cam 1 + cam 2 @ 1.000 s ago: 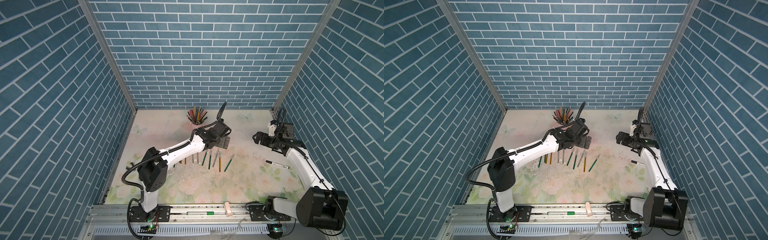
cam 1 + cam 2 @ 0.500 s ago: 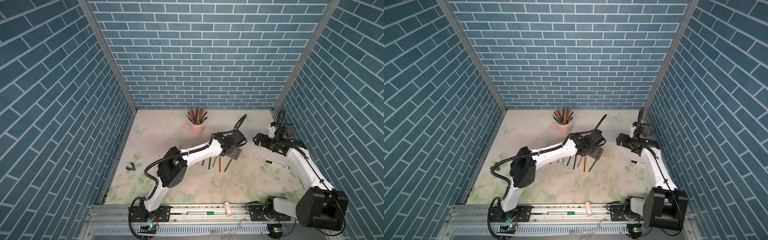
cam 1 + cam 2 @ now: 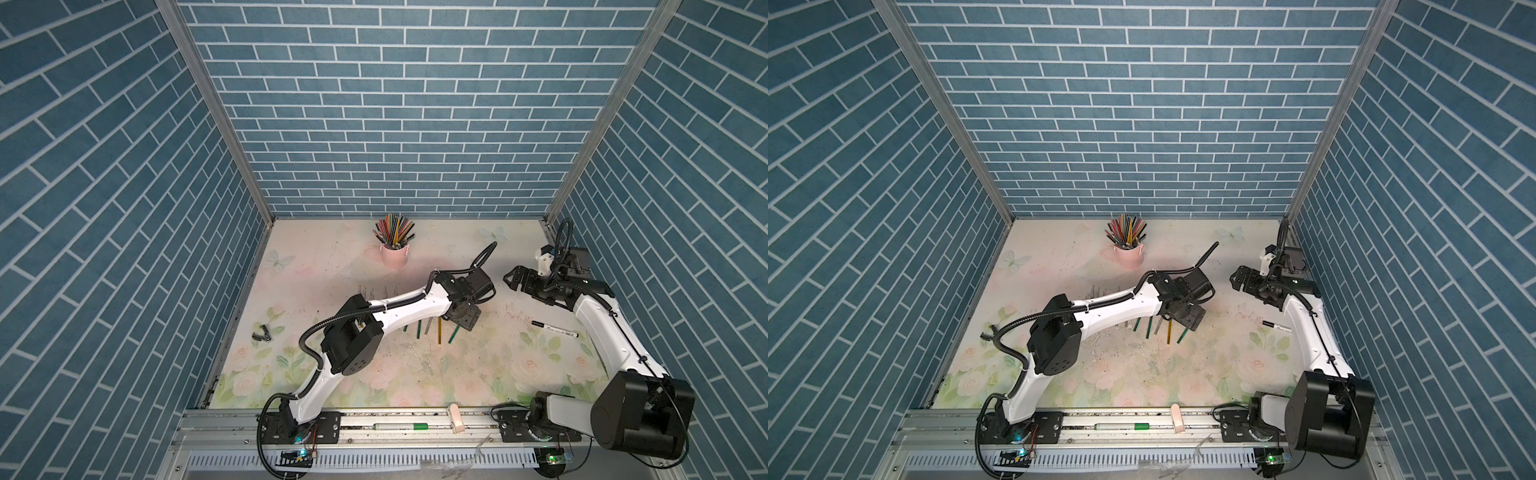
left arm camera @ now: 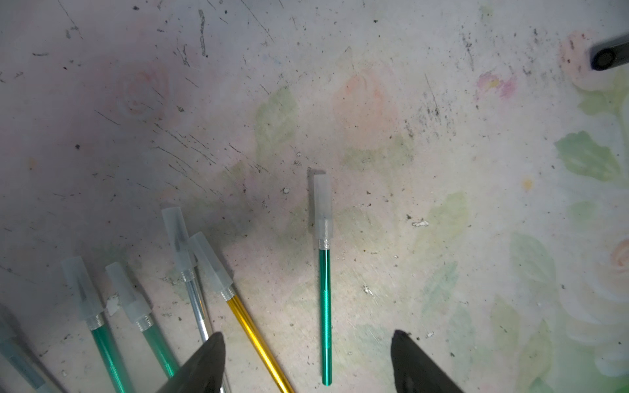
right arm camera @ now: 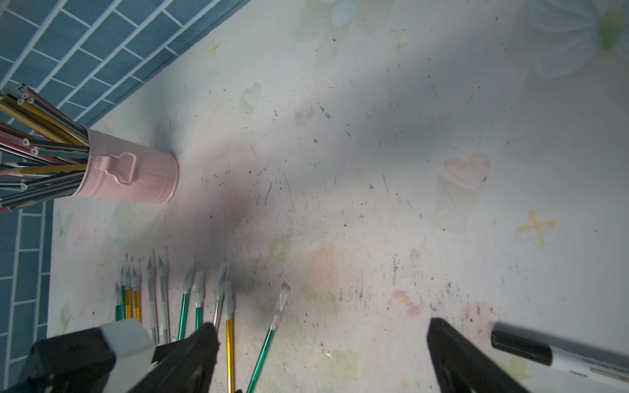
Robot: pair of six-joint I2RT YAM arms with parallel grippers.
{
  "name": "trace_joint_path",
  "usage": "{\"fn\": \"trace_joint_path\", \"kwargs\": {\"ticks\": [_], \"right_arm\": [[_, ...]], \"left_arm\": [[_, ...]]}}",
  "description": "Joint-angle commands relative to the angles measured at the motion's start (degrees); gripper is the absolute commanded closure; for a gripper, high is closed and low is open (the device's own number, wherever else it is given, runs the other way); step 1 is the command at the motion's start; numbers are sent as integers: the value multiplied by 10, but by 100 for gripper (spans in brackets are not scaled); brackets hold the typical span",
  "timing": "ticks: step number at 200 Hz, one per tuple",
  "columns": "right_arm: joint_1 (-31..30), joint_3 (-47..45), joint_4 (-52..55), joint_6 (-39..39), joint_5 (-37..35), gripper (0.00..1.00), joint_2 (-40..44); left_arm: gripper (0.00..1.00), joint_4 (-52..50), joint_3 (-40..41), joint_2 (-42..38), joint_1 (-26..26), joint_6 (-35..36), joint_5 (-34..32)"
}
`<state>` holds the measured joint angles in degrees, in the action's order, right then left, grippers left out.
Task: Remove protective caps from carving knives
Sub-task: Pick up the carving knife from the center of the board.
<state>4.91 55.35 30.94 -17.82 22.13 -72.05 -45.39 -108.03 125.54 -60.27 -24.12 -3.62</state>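
Blue brick-pattern walls on 3 sides; work surface = table (image 3: 478, 374) w/ worn floral cover, scuffed, dark grit all over.

1. Knives (image 5: 183, 316): laid in a rough row at mid-table, handles toward the robot, blade ends toward the rear wall. Handles green, gold, silver. Left arm covers part of the row in both top views.
2. Caps (image 4: 211, 263): translucent whitish sleeves. Left wrist view: every knife shown has its cap on. Far end of the row in the right wrist view is too small to tell capped vs bare.
3. Green knife (image 4: 325, 313): lies alone, flat on the table, just beside a fanned group (gold, silver, 2 green). Its cap (image 4: 322, 207) sits on the blade end.
4. Left gripper (image 4: 307, 335): points down over the row end nearest the right arm. Fingers (image 4: 207, 357) apart, nothing clamped. Green knife handle lies between them, touching neither. Height above table: cannot tell.
5. Right gripper (image 5: 321, 326): off to the side, apart from the knives. Its fingers (image 5: 456, 357) spread wide, empty.
6. Other items: pink cup (image 3: 394, 257) of pencils (image 3: 394, 230), upright at the rear; white marker (image 3: 555, 329) w/ black cap, flat, near the right arm.
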Motion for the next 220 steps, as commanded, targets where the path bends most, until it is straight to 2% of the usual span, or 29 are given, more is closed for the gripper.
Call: {"fn": "trace_joint_path", "kwargs": {"ticks": [1, 94, 157, 220], "right_arm": [[3, 9, 9, -15, 16, 3, -6], [4, 6, 6, -9, 26, 3, -16], [5, 8, 9, -3, 26, 4, -23], [6, 8, 7, -2, 25, 4, -24]], "left_arm": [[22, -13, -18, 14, -3, -18, 8], [32, -5, -18, 27, -4, -26, 24], [33, -26, -21, 35, -4, -22, 6], [40, -38, -17, 50, -10, -21, 2]]}}
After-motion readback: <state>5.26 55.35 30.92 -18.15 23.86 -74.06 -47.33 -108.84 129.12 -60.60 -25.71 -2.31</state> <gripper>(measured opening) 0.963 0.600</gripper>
